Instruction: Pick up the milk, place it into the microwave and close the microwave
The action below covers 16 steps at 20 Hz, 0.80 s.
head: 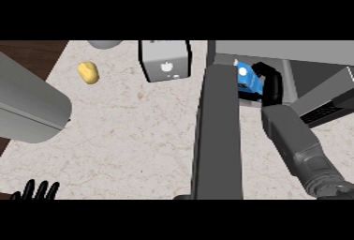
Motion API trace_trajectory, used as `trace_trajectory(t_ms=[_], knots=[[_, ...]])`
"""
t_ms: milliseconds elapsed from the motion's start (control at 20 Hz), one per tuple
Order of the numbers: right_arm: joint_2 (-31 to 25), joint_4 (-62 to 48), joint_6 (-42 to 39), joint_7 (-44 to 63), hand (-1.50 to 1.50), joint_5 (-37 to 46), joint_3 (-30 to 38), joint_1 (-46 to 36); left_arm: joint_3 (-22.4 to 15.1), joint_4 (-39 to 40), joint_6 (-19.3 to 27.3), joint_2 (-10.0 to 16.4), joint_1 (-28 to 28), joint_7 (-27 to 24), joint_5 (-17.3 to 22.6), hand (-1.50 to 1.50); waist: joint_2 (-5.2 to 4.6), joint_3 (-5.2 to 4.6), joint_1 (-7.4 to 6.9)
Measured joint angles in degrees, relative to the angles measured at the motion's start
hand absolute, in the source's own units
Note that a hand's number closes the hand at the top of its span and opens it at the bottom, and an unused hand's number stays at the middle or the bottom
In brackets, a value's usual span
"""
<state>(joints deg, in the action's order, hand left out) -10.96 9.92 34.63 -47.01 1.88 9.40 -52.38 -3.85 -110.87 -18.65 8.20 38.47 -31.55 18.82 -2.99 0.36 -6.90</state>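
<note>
One right hand (269, 83) inside microwave (297, 49), fingers (261, 67) curled round blue milk (244, 77)

One milk (244, 78), one microwave (297, 50), one grey box (165, 58), one yellow lump (88, 73)

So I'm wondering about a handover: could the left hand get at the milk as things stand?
Probably not. The left hand rests at the lower left edge, and the open microwave door stands between it and the milk, which sits beside the right hand.
</note>
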Motion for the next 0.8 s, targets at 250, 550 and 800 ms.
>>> trace_trajectory(t_ms=[250, 550, 800], knots=[[-0.3, 0.6, 1.6, -1.5, 1.5, -0.9, 1.8, -1.5, 0.4, 0.4, -0.3, 0.3, -0.2, 0.1, 0.2, -1.5, -0.31, 0.03, -0.68], [-1.6, 0.1, 8.4, -1.3, 1.5, 0.1, 2.4, -2.8, 0.7, 1.5, -0.4, 0.5, -1.5, 0.4, 0.2, -1.5, -0.73, -0.03, -1.26], [-2.0, -0.4, 12.4, -0.6, 1.5, 0.7, 2.9, -4.0, 0.8, 2.3, -0.6, 0.8, -2.6, 0.7, 0.2, -1.5, -0.98, -0.02, -1.82]])
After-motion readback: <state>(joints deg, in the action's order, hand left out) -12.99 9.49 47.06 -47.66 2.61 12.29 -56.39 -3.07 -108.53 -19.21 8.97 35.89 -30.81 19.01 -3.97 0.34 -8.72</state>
